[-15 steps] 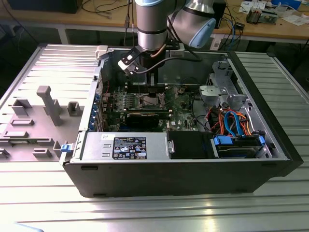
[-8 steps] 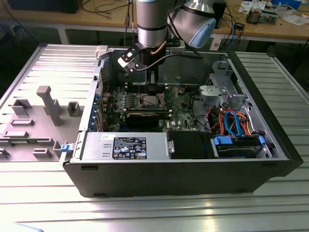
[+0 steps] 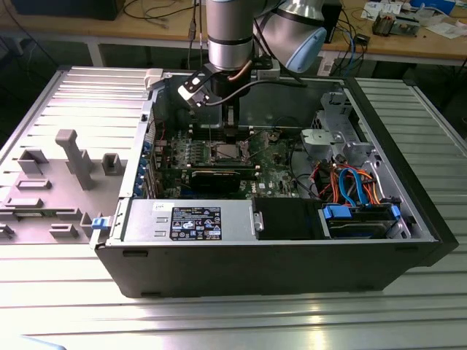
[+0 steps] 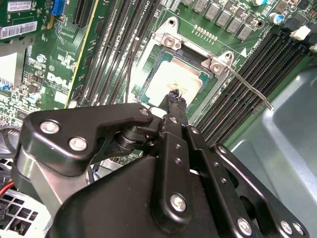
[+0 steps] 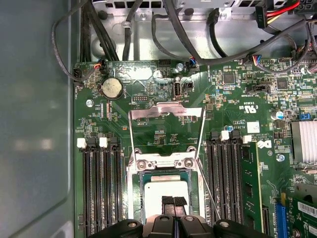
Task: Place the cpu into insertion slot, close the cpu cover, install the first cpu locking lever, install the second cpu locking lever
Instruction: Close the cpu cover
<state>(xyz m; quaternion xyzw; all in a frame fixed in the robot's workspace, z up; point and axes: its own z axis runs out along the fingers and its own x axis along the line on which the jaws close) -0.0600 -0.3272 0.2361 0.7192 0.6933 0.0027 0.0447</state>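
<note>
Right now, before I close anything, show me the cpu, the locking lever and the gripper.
cpu (image 5: 158, 188): first wrist view, on its silver-grey top.
locking lever (image 4: 250, 87): second wrist view, midway along its thin metal rod.
gripper (image 5: 174, 201): first wrist view, midway between its fingertips, over the cpu.

Straight down onto a green motherboard (image 5: 163, 134) inside a grey case (image 5: 34, 129). Lying flat in the insertion slot (image 5: 140, 196), the cpu (image 5: 166, 188), silver top bare, between two banks of black memory slots (image 5: 101, 193). Swung up off the slot, the cpu cover (image 5: 166, 107), board visible through its cut-out. Slanting loose beside the slot, one thin locking lever (image 5: 208, 189). Poised over the cpu's edge, the tool (image 5: 174, 201), fingertips nearly together, gripping nothing. Beyond the cover, a round coin battery (image 5: 112, 88) and black cables (image 5: 178, 34).
</note>
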